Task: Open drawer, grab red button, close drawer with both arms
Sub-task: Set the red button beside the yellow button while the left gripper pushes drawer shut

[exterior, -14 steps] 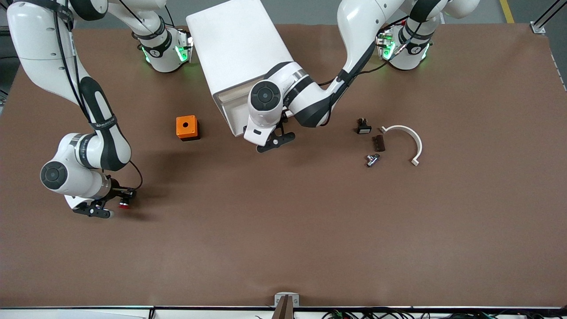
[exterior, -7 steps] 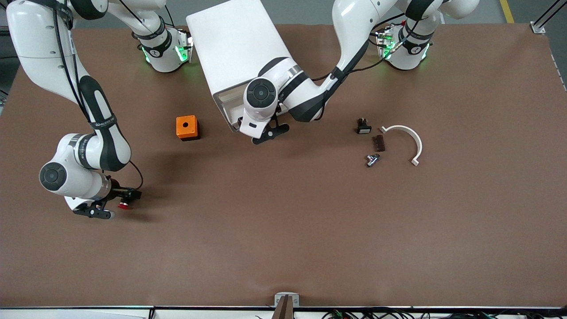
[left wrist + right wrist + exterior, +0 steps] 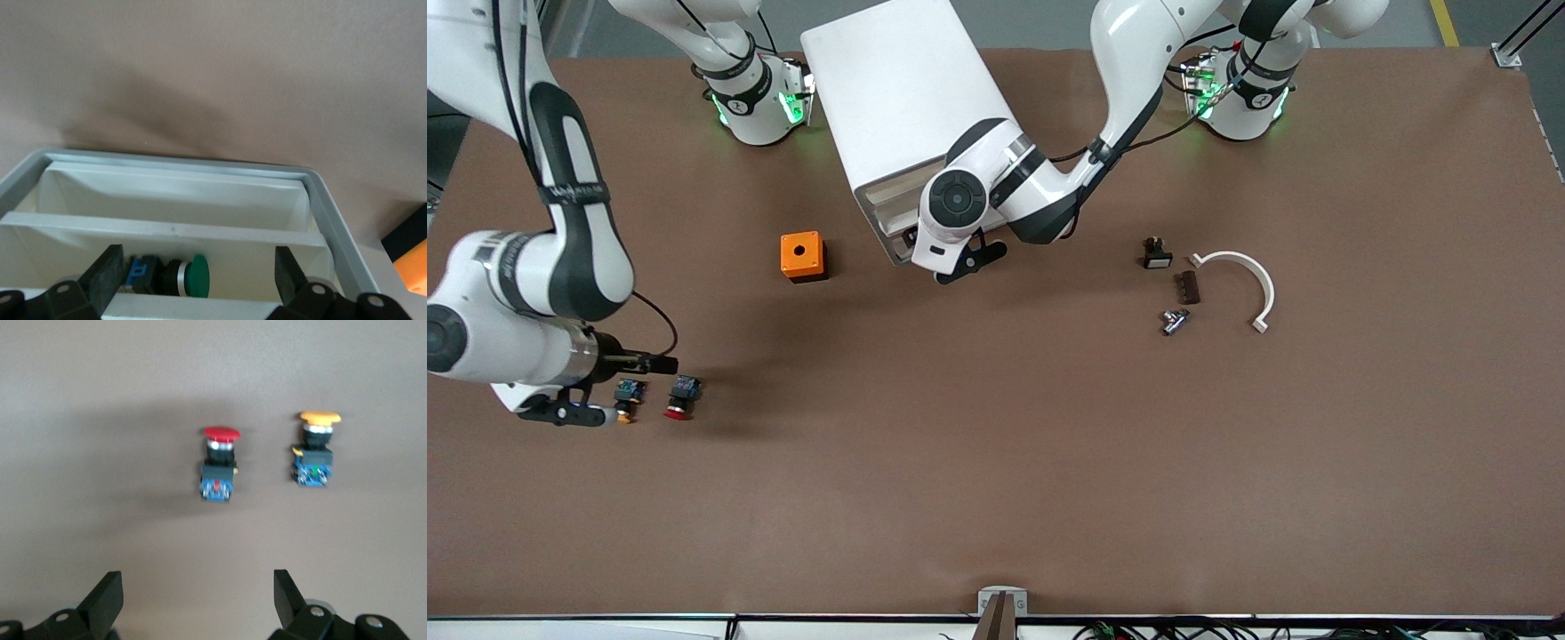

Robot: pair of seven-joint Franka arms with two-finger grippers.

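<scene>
The red-capped button (image 3: 679,398) lies on its side on the brown table near the right arm's end; it also shows in the right wrist view (image 3: 219,463). My right gripper (image 3: 583,411) is open and empty, lifted over the table beside it (image 3: 197,593). The white cabinet (image 3: 907,98) stands at the table's back middle. My left gripper (image 3: 965,262) is at the cabinet's front, open (image 3: 198,273), over the drawer's tray (image 3: 173,160), whose compartments show. A green-capped button (image 3: 190,277) lies in the tray between the fingers. My left arm hides the drawer in the front view.
An orange-capped button (image 3: 626,396) lies beside the red one (image 3: 315,450). An orange cube with a hole (image 3: 801,255) sits beside the cabinet's front. A white curved piece (image 3: 1264,276), two small dark parts (image 3: 1158,255) and a metal fitting (image 3: 1174,320) lie toward the left arm's end.
My right gripper has opened, leaving the orange-capped button on the table beside the red one, and lifted away. My left gripper has moved in toward the cabinet's front.
</scene>
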